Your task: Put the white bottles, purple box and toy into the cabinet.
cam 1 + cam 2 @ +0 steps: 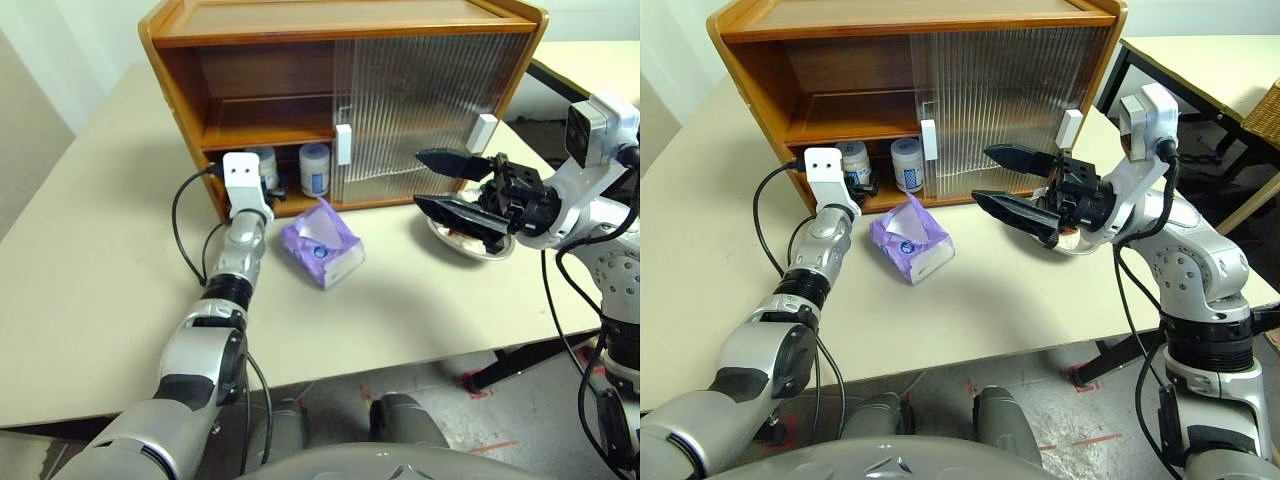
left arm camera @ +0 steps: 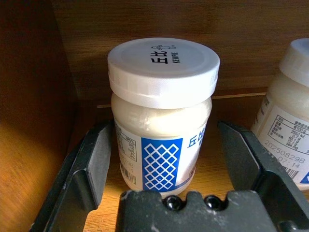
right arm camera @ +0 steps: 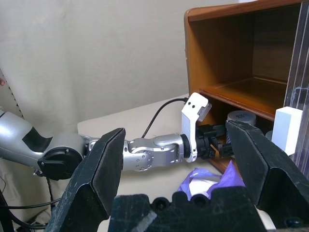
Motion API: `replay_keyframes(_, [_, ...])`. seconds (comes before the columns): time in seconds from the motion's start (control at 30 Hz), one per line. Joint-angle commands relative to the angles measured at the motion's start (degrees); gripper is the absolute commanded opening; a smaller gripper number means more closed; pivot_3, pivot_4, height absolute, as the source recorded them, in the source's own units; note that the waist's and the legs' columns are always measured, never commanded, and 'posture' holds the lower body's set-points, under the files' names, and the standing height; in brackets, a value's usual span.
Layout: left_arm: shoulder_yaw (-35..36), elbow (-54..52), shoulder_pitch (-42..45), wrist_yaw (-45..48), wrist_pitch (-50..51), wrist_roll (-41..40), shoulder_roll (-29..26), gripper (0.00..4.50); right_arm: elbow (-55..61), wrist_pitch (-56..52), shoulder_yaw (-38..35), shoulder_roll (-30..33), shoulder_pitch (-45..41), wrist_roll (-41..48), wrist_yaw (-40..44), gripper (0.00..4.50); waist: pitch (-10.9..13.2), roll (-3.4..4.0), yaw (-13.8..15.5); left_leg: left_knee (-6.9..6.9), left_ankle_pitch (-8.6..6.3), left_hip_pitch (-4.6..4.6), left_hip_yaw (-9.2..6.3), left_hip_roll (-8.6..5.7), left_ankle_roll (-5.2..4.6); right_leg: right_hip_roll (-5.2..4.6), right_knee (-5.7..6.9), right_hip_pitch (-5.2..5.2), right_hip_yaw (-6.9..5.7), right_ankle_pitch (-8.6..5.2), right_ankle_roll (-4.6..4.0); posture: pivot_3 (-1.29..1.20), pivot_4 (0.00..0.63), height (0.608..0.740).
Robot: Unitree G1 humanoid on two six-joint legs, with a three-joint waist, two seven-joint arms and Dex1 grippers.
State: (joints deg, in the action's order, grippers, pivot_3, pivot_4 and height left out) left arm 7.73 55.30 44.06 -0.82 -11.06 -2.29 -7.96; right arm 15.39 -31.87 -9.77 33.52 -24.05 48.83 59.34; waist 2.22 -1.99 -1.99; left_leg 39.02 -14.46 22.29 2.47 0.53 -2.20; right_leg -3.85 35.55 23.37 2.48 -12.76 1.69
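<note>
Two white bottles [image 1: 314, 168] stand upright side by side on the bottom floor of the cabinet [image 1: 180, 75], in its open left half; the sliding doors [image 1: 430, 100] cover the right half. Left claw [image 2: 166, 159] reaches into that opening, released: both fingers [image 2: 94, 159] stand apart from the left-hand bottle [image 2: 161, 111], one on each side, a clear gap showing at either side of the label. This bottle reads as set down and let go, so both bottles look done. The box [image 1: 322, 243] lies on the bench [image 1: 90, 260] just in front of the cabinet's open half, near the left arm, torn flap up, turned at an angle to the cabinet front. Right claw [image 1: 455, 185] hovers above the bench in front of the closed doors, jaws wide and empty, pointing toward the robot's left. A shallow dish [image 1: 470, 243] sits on the bench beneath it; whether the toy is in it cannot be told, the claw covers it. Judgement: the box is the next item. It lies between the two claws, closer to the left one, which must first back straight out of the cabinet. The short path from box to opening favours the left arm. Risk: nudging the bottle on withdrawal.
</note>
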Motion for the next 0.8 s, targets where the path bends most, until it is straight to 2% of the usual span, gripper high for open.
replay_keyframes(0.03, [-0.6, 0.0, 0.2, 0.5, -0.4, 0.6, -0.1, 4.47, 0.2, 0.8, -0.2, 0.1, -0.3, 0.0, 0.3, 4.5, 0.0, 0.0, 0.0, 0.0, 0.0, 0.0, 0.0, 0.0, 0.0, 0.0, 0.0, 0.0, 0.0, 0.0, 0.0, -0.05, 0.0, 0.74])
replay_keyframes(0.27, [-0.7, -7.0, -3.6, 1.6, 1.4, 0.1, 0.2, 4.47, 0.0, 0.8, -0.2, 0.1, -0.4, 0.1, 0.5, 4.5, 0.0, 0.0, 0.0, 0.0, 0.0, -0.01, 0.0, 0.01, 0.0, 0.0, 0.01, 0.0, 0.01, 0.02, -0.02, -0.04, 0.0, 0.74])
replay_keyframes(0.57, [-2.7, -27.5, -14.2, 5.5, 10.5, -0.4, 0.0, 4.47, -0.6, 0.7, 0.1, 0.0, -1.0, 0.0, 0.8, 4.5, 0.0, 0.0, 0.0, 0.0, 0.0, -0.03, 0.0, 0.02, 0.01, -0.02, 0.05, 0.0, 0.02, 0.05, -0.06, -0.03, 0.0, 0.74])
replay_keyframes(0.8, [-5.2, -38.9, -19.1, 19.3, 13.2, -5.1, -3.1, 4.47, -1.4, 0.8, 0.4, 0.0, -1.7, -0.3, 1.3, 4.5, 0.0, 0.01, 0.0, 0.0, 0.0, -0.05, 0.01, 0.03, 0.0, -0.01, 0.04, -0.01, 0.02, 0.04, -0.11, -0.02, 0.0, 0.74])
